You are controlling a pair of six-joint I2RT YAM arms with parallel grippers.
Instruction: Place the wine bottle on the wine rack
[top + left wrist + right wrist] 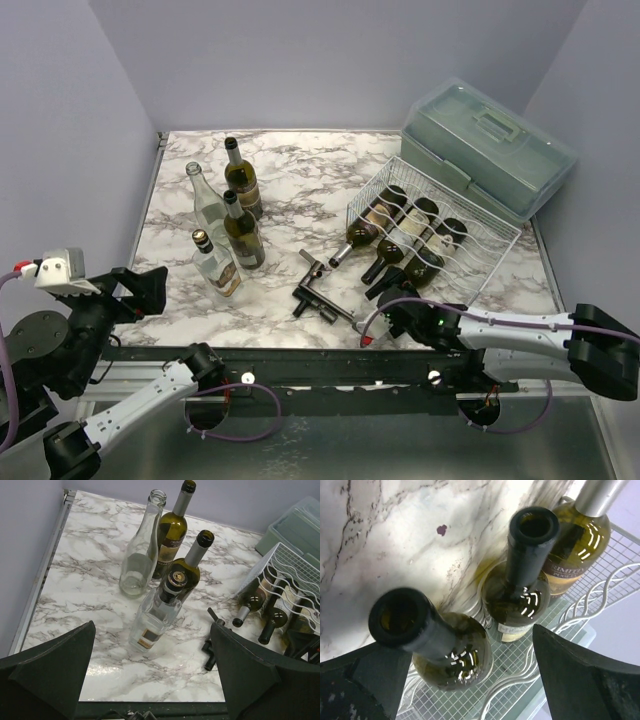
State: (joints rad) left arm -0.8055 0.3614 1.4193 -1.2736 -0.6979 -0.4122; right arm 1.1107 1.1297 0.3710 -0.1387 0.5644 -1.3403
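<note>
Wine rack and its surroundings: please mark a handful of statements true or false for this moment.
1. Three bottles lie in the wine rack. True.
2. Four upright bottles stand on the table, left of the rack. True.
3. The plastic box behind the rack has its lid open. False: the lid is shut.
4. The left gripper holds one of the upright bottles. False: it is open and empty, apart from them near the table's front edge.
5. The right gripper is open at the rack's near end. True.
</note>
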